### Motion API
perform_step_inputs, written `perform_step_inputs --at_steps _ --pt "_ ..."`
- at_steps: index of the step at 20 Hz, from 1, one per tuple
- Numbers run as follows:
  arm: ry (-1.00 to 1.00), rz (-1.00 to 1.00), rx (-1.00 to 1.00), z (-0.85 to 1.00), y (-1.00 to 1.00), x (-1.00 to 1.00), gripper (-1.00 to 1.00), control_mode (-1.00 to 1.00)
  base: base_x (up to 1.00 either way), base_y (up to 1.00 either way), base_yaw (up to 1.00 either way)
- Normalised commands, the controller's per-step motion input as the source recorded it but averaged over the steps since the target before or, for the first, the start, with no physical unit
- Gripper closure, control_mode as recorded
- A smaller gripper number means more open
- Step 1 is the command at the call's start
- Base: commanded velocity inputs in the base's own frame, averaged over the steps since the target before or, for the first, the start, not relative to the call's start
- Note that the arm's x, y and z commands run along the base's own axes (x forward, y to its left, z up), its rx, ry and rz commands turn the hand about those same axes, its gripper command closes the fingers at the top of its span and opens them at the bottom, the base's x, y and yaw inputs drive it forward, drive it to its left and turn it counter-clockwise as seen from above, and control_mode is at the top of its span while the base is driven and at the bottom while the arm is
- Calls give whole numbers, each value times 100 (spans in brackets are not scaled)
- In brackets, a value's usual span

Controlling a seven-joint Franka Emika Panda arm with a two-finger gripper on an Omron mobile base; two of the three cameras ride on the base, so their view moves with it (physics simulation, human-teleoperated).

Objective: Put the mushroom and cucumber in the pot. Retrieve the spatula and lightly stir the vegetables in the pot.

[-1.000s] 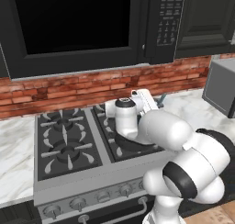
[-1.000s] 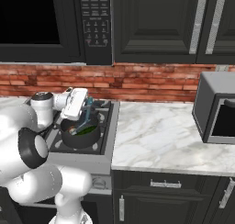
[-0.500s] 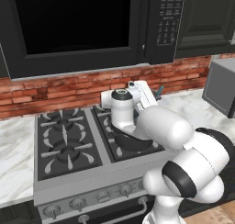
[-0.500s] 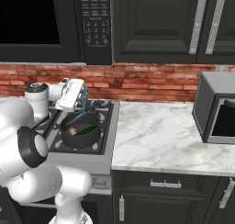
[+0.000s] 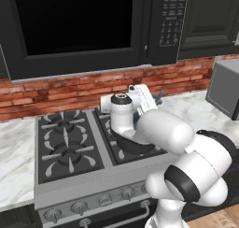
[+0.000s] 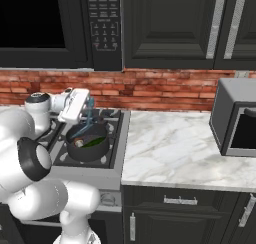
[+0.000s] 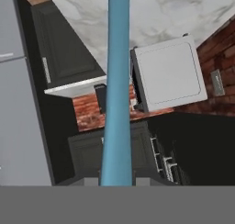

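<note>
The dark pot (image 6: 95,149) stands on the right front burner of the stove. Inside it lie the tan mushroom (image 6: 78,143) and the dark green cucumber (image 6: 93,143). My gripper (image 6: 89,107) hangs over the pot's back rim, shut on the thin handle of the light blue spatula (image 6: 88,120), which slants down into the pot. In the left base view my arm hides most of the pot (image 5: 132,145), and the gripper (image 5: 154,100) shows with a bit of the spatula (image 5: 160,95) sticking out. The spatula's handle (image 7: 117,81) runs straight up the middle of the hand view.
The stove's left burners (image 5: 65,140) are bare. A marble counter (image 6: 170,148) stretches right of the stove to a grey countertop oven (image 6: 235,118). A black microwave (image 6: 50,23) hangs low above the stove, with a brick wall (image 6: 165,90) behind.
My hand has lifted a little and shifted left toward the brick wall over the pot, tilting the spatula with it. The mushroom and cucumber stay in the pot.
</note>
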Motion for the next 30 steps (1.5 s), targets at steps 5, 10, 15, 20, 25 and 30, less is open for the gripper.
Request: perform_step_inputs --at_steps 5,10,15,20,25,30 --pt "0 0 -4 -33 0 0 100 -100 0 0 0" --pt "0 0 -4 -40 -1 0 100 -100 0 0 0" --pt "0 0 -1 -11 -31 0 100 -100 0 0 0" --pt "0 0 0 0 -43 0 100 -100 0 0 0" --pt "5 0 0 0 -53 -3 100 -100 0 0 0" --pt "6 0 0 6 -49 -2 100 -100 0 0 0"
